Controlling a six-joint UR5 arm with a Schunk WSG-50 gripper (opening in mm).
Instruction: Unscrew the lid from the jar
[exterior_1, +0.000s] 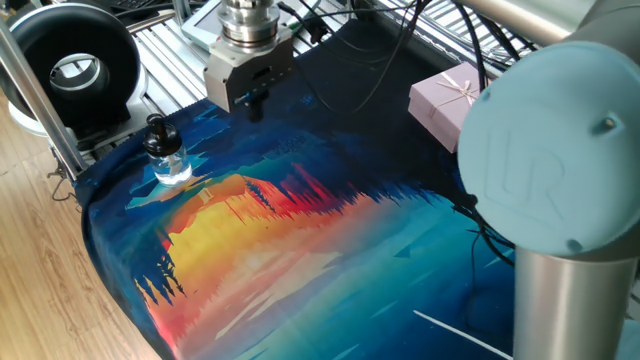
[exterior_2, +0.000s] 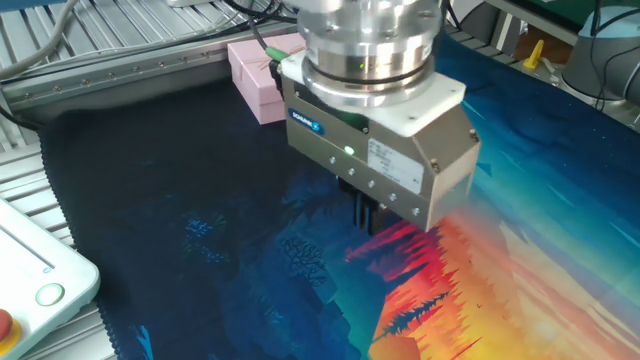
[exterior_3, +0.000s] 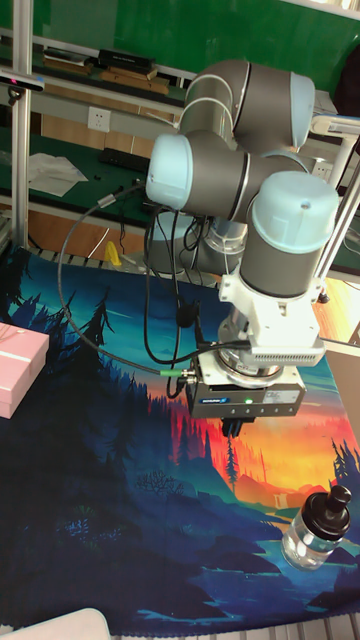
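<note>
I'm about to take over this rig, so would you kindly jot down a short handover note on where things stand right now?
Gripper: fingers together, holding nothing, hanging above the dark part of the mat, short of the jar.
Jar: upright near the mat's edge, untouched.
Lid: on the jar's neck.
Pink box: off to the side, not involved.
Done: nothing on the jar yet.
Left: open the fingers, move over the jar, grip the lid, unscrew it and lift it off.

One glass jar (exterior_1: 168, 160) stands on the painted mat (exterior_1: 300, 250), with one black lid (exterior_1: 157, 130) on it. There is one pink gift box (exterior_1: 447, 97), one black ring device (exterior_1: 70, 62), and one gripper (exterior_1: 256, 104).
</note>
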